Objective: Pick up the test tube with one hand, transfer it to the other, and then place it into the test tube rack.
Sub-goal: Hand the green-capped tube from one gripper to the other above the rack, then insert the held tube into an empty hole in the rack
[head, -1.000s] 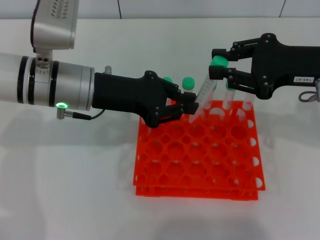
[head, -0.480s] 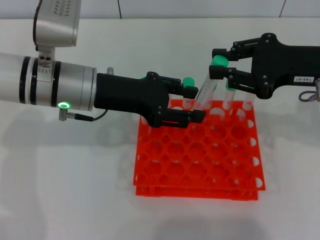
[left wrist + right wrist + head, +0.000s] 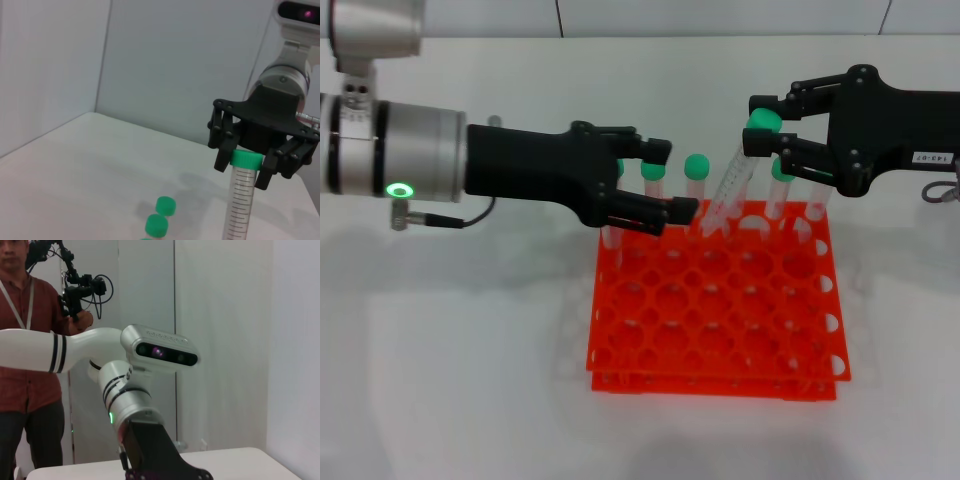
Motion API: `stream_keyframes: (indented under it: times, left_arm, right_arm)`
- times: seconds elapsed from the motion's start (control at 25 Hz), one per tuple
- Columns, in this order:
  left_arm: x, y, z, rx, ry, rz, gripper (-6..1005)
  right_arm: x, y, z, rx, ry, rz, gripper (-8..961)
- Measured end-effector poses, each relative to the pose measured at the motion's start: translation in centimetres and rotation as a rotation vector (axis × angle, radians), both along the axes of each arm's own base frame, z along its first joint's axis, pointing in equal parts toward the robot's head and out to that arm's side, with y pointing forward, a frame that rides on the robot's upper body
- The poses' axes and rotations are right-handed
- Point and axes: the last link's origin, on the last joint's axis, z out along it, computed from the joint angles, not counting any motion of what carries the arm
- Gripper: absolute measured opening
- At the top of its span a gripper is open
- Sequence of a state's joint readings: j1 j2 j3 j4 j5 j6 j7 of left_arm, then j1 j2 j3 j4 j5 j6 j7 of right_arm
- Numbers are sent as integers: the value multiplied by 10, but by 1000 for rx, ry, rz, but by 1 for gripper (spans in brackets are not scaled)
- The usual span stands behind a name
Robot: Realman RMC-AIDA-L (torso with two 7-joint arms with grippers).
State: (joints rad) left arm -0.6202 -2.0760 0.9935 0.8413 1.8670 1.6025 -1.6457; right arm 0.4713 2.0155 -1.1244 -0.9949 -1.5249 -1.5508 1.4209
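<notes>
The right gripper (image 3: 772, 143) pinches the green cap of the test tube (image 3: 730, 190), tilted over the test tube rack's (image 3: 715, 315) twelve-o'clock edge, while the left gripper (image 3: 663, 180), at ten o'clock, gapes empty.

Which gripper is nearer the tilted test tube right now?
Right. The right gripper is shut on the test tube's green cap; the left gripper is open, beside it, not touching.
</notes>
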Motion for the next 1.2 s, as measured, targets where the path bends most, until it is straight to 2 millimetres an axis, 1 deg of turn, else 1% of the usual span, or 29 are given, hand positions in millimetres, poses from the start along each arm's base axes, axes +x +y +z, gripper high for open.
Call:
stream_keyframes:
  times: [0.08,0.4,0.52,0.56,0.6,0.8,1.04,1.2]
  left_arm:
    - [-2,-1,7,2,1,23,893]
    - [-21,-23,50,11,-19,80,889]
    - [-32,-32,67,39,-5,130,887]
    - [-43,-37,76,56,11,175,887]
    - [-43,-37,76,56,11,175,887]
    - [-68,-48,88,55,99,272,885]
    - [-97,-60,85,2,269,359,881]
    - [-110,-66,86,-1,318,393,881]
  right_arm:
    - [0,0,0,1,0,-1,277]
    - [2,-1,-1,-3,-1,-7,276]
    - [3,-2,-1,-5,-1,-9,276]
    - [3,-2,-2,-6,0,-9,275]
    - [3,-3,-2,-7,1,-11,275]
    - [5,-4,-4,-15,5,-21,273]
    - [0,-6,-10,-33,21,-15,269]
    - [-5,-5,-15,-37,24,-10,267]
